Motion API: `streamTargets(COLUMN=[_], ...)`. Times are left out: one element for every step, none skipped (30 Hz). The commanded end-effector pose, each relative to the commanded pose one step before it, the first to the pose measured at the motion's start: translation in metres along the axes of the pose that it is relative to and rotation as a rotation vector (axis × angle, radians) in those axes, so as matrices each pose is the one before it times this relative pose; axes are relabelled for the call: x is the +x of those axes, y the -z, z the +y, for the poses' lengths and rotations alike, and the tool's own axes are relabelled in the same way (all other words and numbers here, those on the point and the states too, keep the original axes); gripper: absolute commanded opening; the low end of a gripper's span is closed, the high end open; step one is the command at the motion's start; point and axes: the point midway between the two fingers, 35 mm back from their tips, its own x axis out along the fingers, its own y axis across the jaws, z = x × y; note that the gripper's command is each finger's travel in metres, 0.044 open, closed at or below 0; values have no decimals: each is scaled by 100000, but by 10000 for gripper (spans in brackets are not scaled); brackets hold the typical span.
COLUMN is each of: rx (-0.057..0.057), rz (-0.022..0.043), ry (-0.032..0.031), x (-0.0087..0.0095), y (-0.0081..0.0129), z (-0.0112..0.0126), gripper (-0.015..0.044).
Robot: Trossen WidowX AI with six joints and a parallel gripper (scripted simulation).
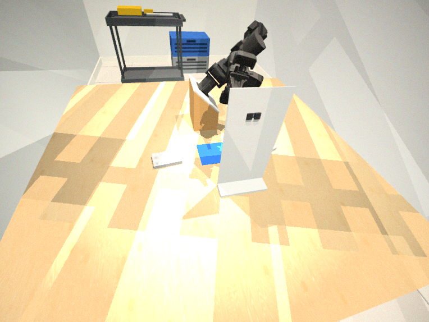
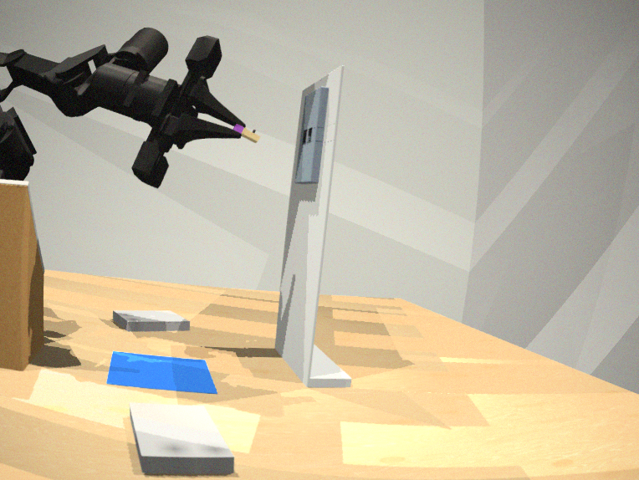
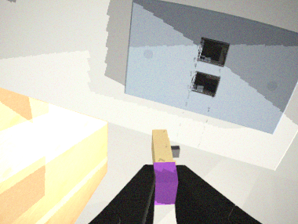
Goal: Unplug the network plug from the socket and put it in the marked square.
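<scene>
One upright panel [image 2: 304,268] as landmark, both sockets [image 3: 211,66] on its faceplate vacant. Blue marked square [image 2: 160,372] on table near panel foot. Gripper [image 2: 240,130] well apart from panel, clamped on plug [image 2: 251,135], tan end protruding beyond fingertips toward sockets.

The bench [image 1: 104,242] is being viewed from high in front, from low beside, and closely from the wrist; the upright panel [image 2: 309,232] is being shared.

No readable text, label, brand, number or sign appears on anything in these views.
</scene>
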Motion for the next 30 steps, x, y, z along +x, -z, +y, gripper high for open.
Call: streamTargets(rx=[-3092,-790,-779,-768,-757,-746,-735,-724,-713,-702,-691,-681,-670,-660,-649,-639,-629,-618,-608,-598,-588,-578,-569,-559,-549,-540,-530,-521,-512,-503], rz=[-1148,-336,-355,-373,-392,-410,-428,-446,-464,-482,-500,-517,-535,-552,-569,-585,-602,-618,-634,-650,-666,-681,-697,-711,-726,-740,-755,-768,-782,-795], ry=[-3606,-1282,-1274,-1265,-1255,-1246,-1236,-1225,-1215,-1203,-1192,-1180,-1168,-1155,-1143,-1129,-1116,-1102,-1088,-1073,-1058,-1043,-1028,-1012,-996,-979,-963,-945,-928,-911], x=[505,139,139,138,137,136,135,135,134,133,132,131,130,129,128,127,126,125,124,123,122,121,120,119,118,117,116,115,114,112], y=[152,69,67,65,62,60,58,56,54,52,49,47,45,43,41,38,36,34,32,30,27,25,23,21,19,17,15,12,10,8], z=[519,258,258,258,258,257,257,257,256,256,255,255,255,254,253,253,252,252,251,250,250,249,248,247,247,246,245,244,243,242], gripper=[0,0,0,0,0,0,0,0,0,0,0,0,0,0,0,0,0,0,0,0,0,0,0,0,0,0,0,0,0,0])
